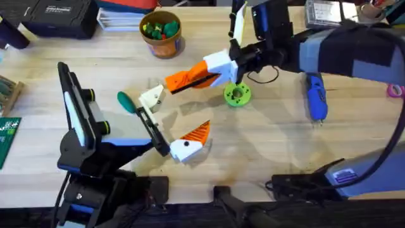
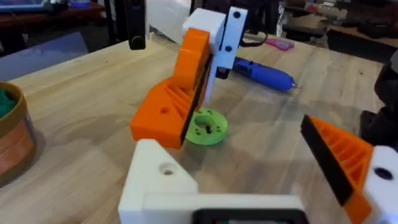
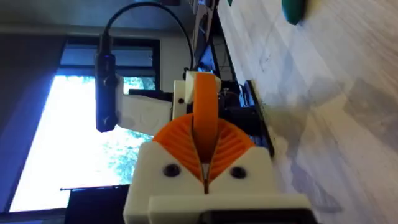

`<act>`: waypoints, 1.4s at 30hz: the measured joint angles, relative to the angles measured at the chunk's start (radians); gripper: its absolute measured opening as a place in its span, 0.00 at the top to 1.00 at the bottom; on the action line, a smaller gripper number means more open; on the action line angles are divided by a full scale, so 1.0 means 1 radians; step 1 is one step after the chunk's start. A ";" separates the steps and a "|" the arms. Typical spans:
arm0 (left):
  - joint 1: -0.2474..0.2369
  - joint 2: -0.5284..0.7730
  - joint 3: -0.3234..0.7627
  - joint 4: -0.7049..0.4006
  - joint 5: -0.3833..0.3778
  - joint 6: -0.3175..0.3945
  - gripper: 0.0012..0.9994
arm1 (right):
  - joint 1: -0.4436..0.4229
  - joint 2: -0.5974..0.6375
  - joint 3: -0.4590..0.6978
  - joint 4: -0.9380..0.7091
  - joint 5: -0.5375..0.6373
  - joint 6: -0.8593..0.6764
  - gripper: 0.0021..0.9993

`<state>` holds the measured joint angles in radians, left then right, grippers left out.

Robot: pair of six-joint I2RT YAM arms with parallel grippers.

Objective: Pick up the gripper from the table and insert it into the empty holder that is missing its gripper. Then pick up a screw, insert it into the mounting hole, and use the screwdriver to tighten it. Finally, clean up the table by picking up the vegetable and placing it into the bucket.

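While my right tool (image 1: 190,81) hangs over the middle of the worktop (image 1: 272,139), its two orange pads are pressed together on the gripper (image 3: 205,118), the small orange ribbed wedge that stands up between them in the right wrist view. In the left wrist view that wedge's wide end sits low, just left of the bright-green disc (image 2: 206,127) lying flat on the wood.

My left tool (image 1: 174,126) lies nearer the front edge with its jaws spread wide. One jaw is the holder (image 1: 152,97), a bare cream-white block with a screw hole in its face; the other carries an orange tip (image 1: 197,132). Nothing sits between them. The held wedge hangs just beyond the holder and apart from it.

Beside the holder, toward the left edge, the vegetable (image 1: 126,101) rests on the wood, dark green and oval. The bucket (image 1: 161,35) stands near the far edge, with green, yellow and red pieces inside. The screwdriver (image 1: 316,97) lies toward the right edge, well apart from both tools, partly under my right arm.
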<state>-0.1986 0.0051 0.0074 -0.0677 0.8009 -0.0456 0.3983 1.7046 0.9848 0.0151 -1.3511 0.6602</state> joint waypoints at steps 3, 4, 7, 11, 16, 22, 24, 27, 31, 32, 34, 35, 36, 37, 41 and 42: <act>0.000 0.000 0.000 0.000 0.000 0.000 0.01 | -0.014 0.000 0.001 -0.073 -0.005 -0.033 0.99; 0.000 0.000 0.000 0.000 0.000 0.000 0.01 | -0.015 0.000 0.001 -0.109 -0.005 -0.049 0.99; 0.000 0.000 0.000 0.000 0.000 0.000 0.01 | -0.015 0.002 0.001 -0.175 -0.006 -0.094 0.99; 0.000 0.000 0.000 0.000 0.000 0.000 0.01 | -0.007 0.002 0.002 -0.153 -0.034 -0.128 0.99; 0.000 0.000 0.000 0.000 0.000 0.000 0.01 | 0.025 0.002 0.002 -0.151 -0.041 -0.143 0.99; 0.000 0.000 0.000 0.000 0.000 0.000 0.01 | 0.052 0.002 0.002 -0.151 -0.040 -0.145 0.99; 0.000 0.000 0.000 0.000 0.000 0.000 0.01 | 0.051 0.002 0.002 -0.150 -0.038 -0.145 0.99; 0.000 0.000 0.000 0.000 0.000 0.000 0.01 | 0.052 0.002 0.002 -0.147 -0.029 -0.145 0.99; 0.000 0.000 0.000 0.000 -0.001 0.000 0.01 | 0.067 0.002 0.002 -0.091 -0.013 -0.132 0.99; 0.000 0.000 0.000 0.000 -0.007 0.000 0.01 | 0.073 0.003 0.002 -0.060 -0.007 -0.120 0.99; 0.001 0.000 0.000 0.001 -0.025 0.001 0.01 | 0.081 0.012 0.002 0.006 -0.001 -0.088 0.99; 0.002 0.000 0.000 0.001 -0.035 0.001 0.01 | 0.084 0.021 0.002 0.041 -0.001 -0.069 0.99; 0.005 0.000 0.000 0.001 -0.042 0.001 0.01 | 0.086 0.031 0.002 0.070 -0.004 -0.050 0.99; 0.008 0.000 0.000 0.001 -0.048 0.000 0.01 | 0.089 0.041 0.002 0.096 -0.006 -0.029 0.99; 0.010 0.000 0.000 0.002 -0.064 -0.001 0.01 | 0.096 0.078 0.002 0.170 -0.031 0.035 0.99; 0.010 0.000 0.000 0.002 -0.063 -0.004 0.01 | 0.097 0.087 0.002 0.182 -0.037 0.049 0.99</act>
<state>-0.1883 0.0051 0.0074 -0.0662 0.7377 -0.0498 0.4951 1.7917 0.9863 0.1976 -1.3879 0.7093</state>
